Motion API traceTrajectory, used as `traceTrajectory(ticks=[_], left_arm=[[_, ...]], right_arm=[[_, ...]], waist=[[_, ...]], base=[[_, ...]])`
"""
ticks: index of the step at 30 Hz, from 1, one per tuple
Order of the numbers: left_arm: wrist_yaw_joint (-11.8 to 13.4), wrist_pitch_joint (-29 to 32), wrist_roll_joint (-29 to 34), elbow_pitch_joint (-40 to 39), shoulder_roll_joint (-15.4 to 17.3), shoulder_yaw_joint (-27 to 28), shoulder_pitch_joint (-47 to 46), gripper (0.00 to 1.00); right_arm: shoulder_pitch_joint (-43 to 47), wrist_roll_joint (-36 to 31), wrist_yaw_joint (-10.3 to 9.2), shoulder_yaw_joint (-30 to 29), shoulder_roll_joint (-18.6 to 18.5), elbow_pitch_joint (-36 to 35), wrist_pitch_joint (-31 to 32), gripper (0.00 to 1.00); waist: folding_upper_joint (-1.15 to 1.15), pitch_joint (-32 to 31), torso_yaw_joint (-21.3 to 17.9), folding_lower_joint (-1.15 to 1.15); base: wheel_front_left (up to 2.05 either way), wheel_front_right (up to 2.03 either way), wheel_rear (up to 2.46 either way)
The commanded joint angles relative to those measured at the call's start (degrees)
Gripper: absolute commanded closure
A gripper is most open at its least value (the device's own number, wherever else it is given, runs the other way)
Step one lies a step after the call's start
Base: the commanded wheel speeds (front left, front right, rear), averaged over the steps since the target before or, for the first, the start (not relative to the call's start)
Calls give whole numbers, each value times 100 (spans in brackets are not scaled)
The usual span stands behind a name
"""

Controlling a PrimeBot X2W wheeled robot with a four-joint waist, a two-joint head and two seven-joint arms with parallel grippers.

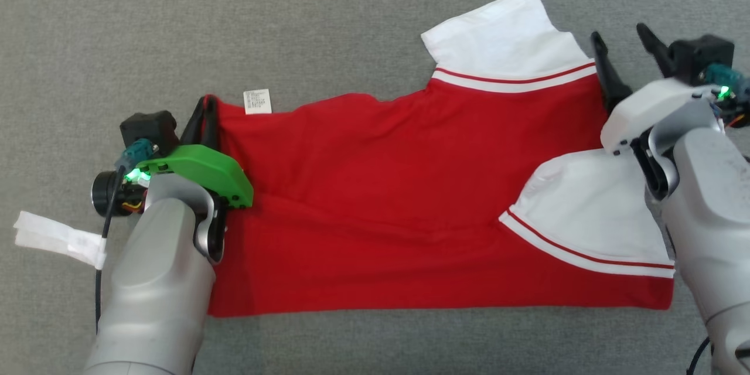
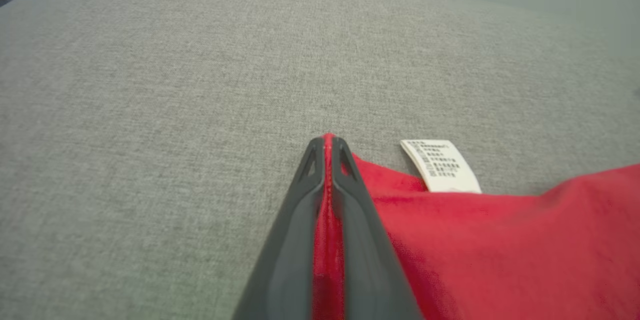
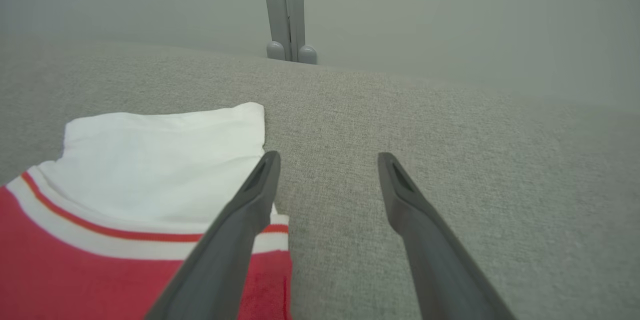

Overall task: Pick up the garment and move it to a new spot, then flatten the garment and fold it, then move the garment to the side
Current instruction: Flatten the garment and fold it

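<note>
A red garment (image 1: 398, 199) with white sleeves and red-striped trim lies spread on the grey cloth surface. One white sleeve (image 1: 504, 35) points to the far side, the other (image 1: 592, 211) is folded over the red body. My left gripper (image 1: 206, 106) is shut on the garment's far left corner; in the left wrist view red cloth (image 2: 328, 200) shows pinched between the fingers, beside a white care label (image 2: 440, 165). My right gripper (image 1: 621, 41) stands open at the garment's far right edge, with one finger (image 3: 240, 220) over the striped trim and the other over bare surface.
A strip of white tape (image 1: 55, 237) lies on the grey surface (image 1: 176, 23) left of my left arm. A grey post (image 3: 286, 10) rises beyond the surface's far edge. Bare grey surface stretches on the far side and the left.
</note>
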Motion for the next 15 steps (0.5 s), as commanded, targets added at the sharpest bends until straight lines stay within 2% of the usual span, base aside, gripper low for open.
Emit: traceTrajectory(ticks=[1, 8, 12, 15], left_arm=[[39, 2, 42, -183, -5, 49, -119, 100], [-19, 3, -9, -843, -83, -50, 74, 100], [-54, 3, -274, -1031, -94, -271, 145, 100], [14, 2, -478, -1138, -94, -482, 165, 100]], right_arm=[[-234, -49, -10, 34, -28, 142, 103, 0], [-1248, -59, -10, 198, -122, 954, 630, 0], [-1634, -25, -10, 249, -67, 1430, 827, 0], [-1826, -14, -10, 248, -25, 1828, 1089, 0]], waist=[[0, 133, 237, 0], [0, 361, 742, 0], [0, 497, 897, 0], [0, 563, 956, 0]], base=[[0, 0, 0], [0, 0, 0], [0, 0, 0], [0, 0, 0]])
